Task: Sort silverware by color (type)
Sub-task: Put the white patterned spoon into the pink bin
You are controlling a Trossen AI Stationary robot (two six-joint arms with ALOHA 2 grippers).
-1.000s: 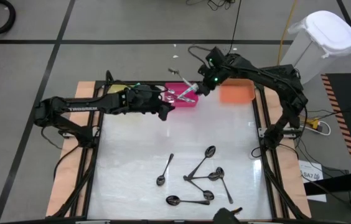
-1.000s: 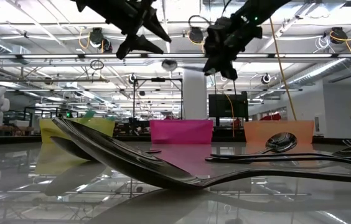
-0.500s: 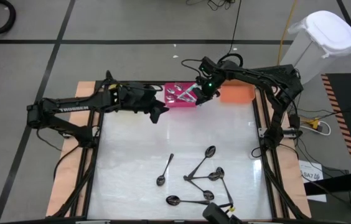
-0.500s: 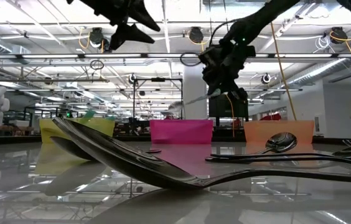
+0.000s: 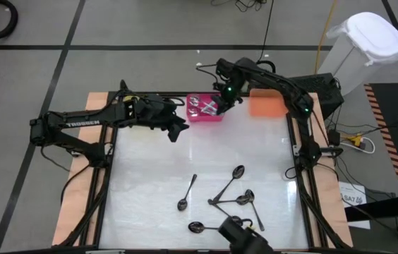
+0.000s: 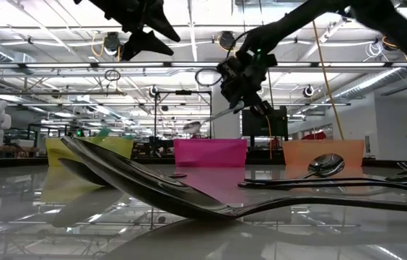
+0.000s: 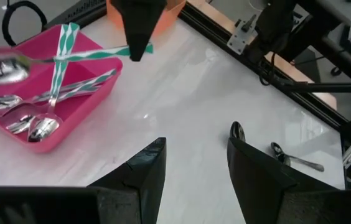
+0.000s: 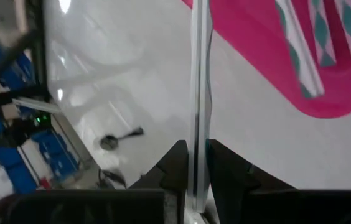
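My right gripper (image 5: 221,101) hangs over the pink bin (image 5: 206,117) at the table's far edge, shut on a teal-handled spoon (image 7: 70,55). The spoon's shiny bowl (image 6: 193,127) reaches out over the bin. In the bin lie more teal-handled spoons (image 7: 57,81). My left gripper (image 5: 177,131) hovers open just left of the bin, above bare table, holding nothing. Several dark spoons (image 5: 228,185) lie flat on the near half of the table. My right gripper pinches the spoon's teal handle near its free end (image 7: 145,48) between its two fingers (image 8: 178,163). It comes slanting down from the far right, and the handle (image 8: 197,74) runs on ahead of the fingers. The spoon is lifted clear, sloping bowl-end down above the pink bin.
An orange bin (image 5: 268,106) stands right of the pink one, and a yellow bin (image 6: 88,150) to its left, under my left arm. A dark round thing (image 5: 245,238) sits at the near edge. A white lidded container (image 5: 365,49) stands beyond the far right corner.
My right gripper has come down, over the pink bin, rolling its wrist. The spoon stays in its hold; its bowl, which stuck out beyond the table's far edge, now hangs low above the bin. My left gripper has drawn back a little leftward, still open.
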